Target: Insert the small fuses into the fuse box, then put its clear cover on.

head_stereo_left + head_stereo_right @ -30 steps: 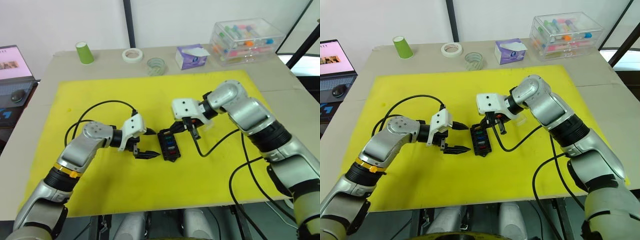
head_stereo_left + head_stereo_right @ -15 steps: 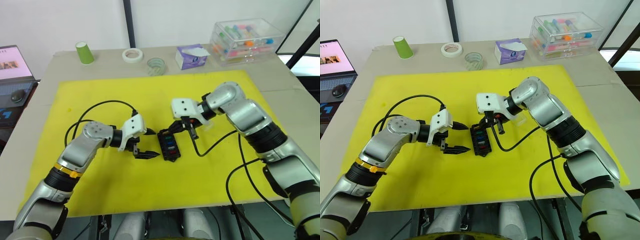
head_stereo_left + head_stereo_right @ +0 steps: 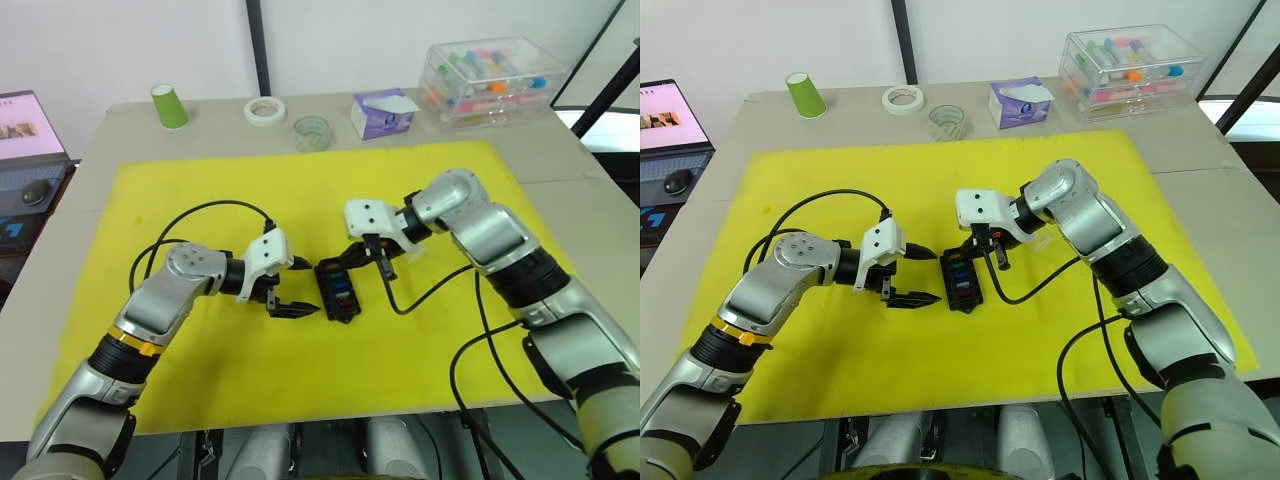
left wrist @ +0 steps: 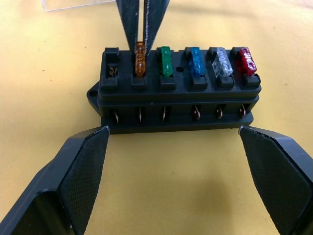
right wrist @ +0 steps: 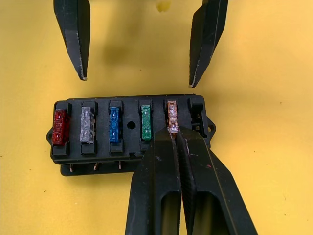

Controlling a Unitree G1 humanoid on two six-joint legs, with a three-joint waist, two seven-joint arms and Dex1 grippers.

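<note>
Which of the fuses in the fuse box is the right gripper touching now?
The amber fuse: the right gripper pinches it, next to the one empty end slot.

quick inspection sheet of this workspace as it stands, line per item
surface: yellow mat on a grey table.
job's things: black plastic fuse box holds amber, green, blue, clear and red fuses; one end slot empty. clear cover lies behind it.
clutter: green cup, two tape rolls, tissue box, clear storage box.
grippers: right gripper shut on the amber fuse; left gripper open beside the box.
cables: black loops on the mat.
surroundings: laptop at left.
</note>
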